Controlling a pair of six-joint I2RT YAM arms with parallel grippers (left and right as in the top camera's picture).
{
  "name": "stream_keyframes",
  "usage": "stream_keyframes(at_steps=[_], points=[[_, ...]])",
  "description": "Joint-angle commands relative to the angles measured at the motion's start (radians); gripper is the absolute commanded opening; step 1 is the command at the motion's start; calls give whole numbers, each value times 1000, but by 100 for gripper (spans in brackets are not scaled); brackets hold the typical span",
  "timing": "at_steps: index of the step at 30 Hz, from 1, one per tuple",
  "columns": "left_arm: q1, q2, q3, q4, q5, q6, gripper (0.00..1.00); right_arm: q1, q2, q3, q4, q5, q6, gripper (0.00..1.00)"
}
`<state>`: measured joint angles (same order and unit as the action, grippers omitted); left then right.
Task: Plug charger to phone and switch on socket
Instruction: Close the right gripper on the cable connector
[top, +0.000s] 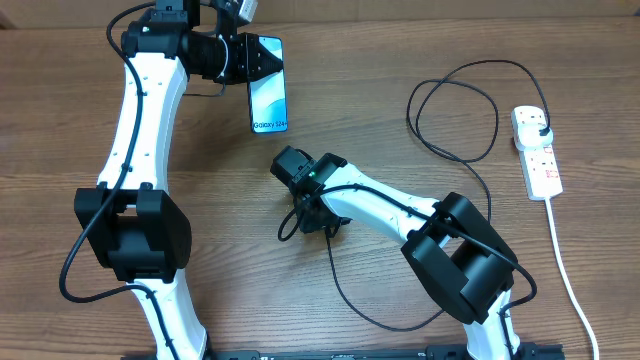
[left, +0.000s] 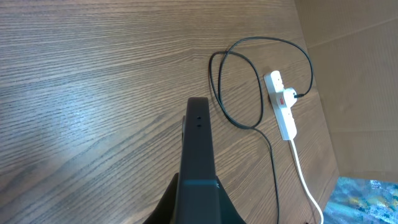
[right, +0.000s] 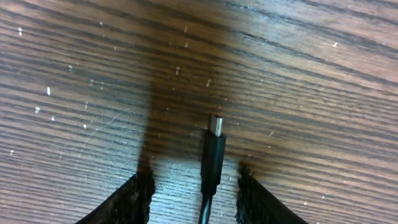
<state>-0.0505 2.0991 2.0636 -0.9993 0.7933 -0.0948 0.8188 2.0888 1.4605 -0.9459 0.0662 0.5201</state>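
Note:
My left gripper (top: 248, 58) is shut on the phone (top: 268, 95) at the far left and holds it on edge, lit blue-teal screen showing. In the left wrist view the phone (left: 198, 143) is a dark edge between the jaws (left: 198, 202). My right gripper (top: 316, 220) is open and low over the table centre, its fingers (right: 194, 196) on either side of the charger's connector tip (right: 213, 149), which lies flat on the wood, not gripped. The black cable (top: 455, 110) loops to a white plug in the white socket strip (top: 540, 160), which also shows in the left wrist view (left: 283, 112).
The strip's thick white cord (top: 565, 270) runs down the right side towards the front edge. Slack black cable (top: 350, 300) curves under the right arm. A brown cardboard wall (left: 360, 74) stands behind the strip. A colourful item (left: 367, 196) lies at the lower right of the left wrist view.

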Motion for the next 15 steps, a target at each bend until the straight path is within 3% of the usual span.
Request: stream_keyframes(at_steps=[1, 15], points=[[3, -33, 21, 6, 39, 1, 4, -1, 7, 29, -6, 0, 3, 40], [5, -33, 21, 5, 40, -10, 4, -2, 7, 30, -6, 0, 3, 15]])
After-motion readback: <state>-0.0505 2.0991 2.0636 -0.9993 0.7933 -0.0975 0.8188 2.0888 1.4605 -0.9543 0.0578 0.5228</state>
